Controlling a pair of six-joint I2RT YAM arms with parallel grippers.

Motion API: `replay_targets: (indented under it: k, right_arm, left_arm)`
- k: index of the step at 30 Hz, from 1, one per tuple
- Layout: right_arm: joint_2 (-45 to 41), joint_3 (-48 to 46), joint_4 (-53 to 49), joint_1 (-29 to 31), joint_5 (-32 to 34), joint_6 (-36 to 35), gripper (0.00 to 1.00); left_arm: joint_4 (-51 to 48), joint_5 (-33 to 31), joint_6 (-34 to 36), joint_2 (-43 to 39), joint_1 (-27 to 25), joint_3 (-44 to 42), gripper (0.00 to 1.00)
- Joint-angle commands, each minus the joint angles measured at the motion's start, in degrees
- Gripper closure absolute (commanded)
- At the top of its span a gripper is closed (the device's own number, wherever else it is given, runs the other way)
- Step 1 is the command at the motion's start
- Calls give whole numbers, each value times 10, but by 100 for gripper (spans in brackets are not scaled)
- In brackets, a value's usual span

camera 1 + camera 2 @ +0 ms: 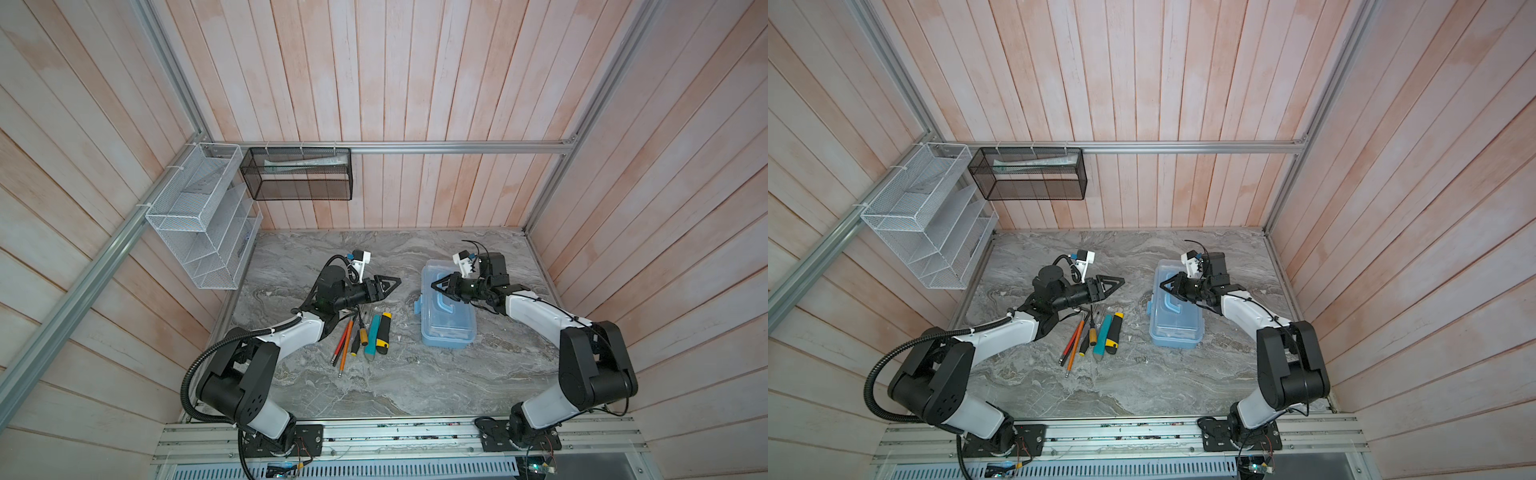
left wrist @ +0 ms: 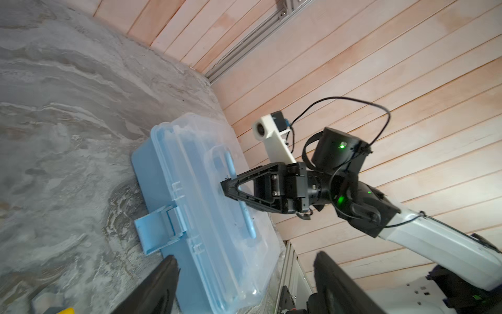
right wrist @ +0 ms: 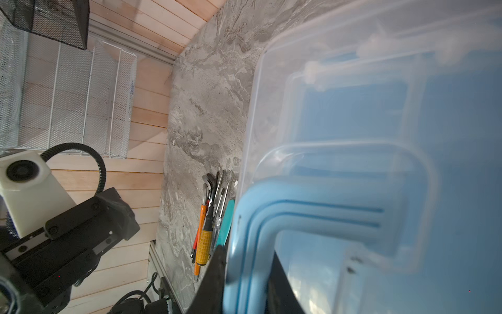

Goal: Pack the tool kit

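Note:
The tool kit, a light-blue case with a clear lid, lies on the marble table right of centre. Its latch sticks out flat from the side facing the left arm. My right gripper is over the lid, shut on the light-blue handle. My left gripper hovers left of the case, pointing at it, jaws wide open and empty. A pile of hand tools lies under the left forearm.
A white wire-mesh rack hangs on the left wall and a black mesh basket on the back rail. Wooden walls close the table on three sides. The tools include orange and red handles, a teal knife and a yellow-black knife.

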Motion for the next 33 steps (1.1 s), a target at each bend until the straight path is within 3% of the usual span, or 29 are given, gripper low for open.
replay_targets:
  k: [1, 5, 15, 33]
  right_arm:
    - [-16, -37, 15, -5, -18, -82, 100]
    - [-32, -64, 125, -7, -143, -3, 100]
    - [-37, -117, 360, -15, -236, 225, 100]
    - [-18, -126, 349, -18, -244, 204, 100]
  left_arm:
    - [-32, -14, 31, 10, -3, 9, 19]
    - [-31, -13, 33, 25, -11, 22, 16]
    - [-7, 7, 22, 90, -41, 68, 12]
    - [67, 53, -41, 177, -55, 148, 12]
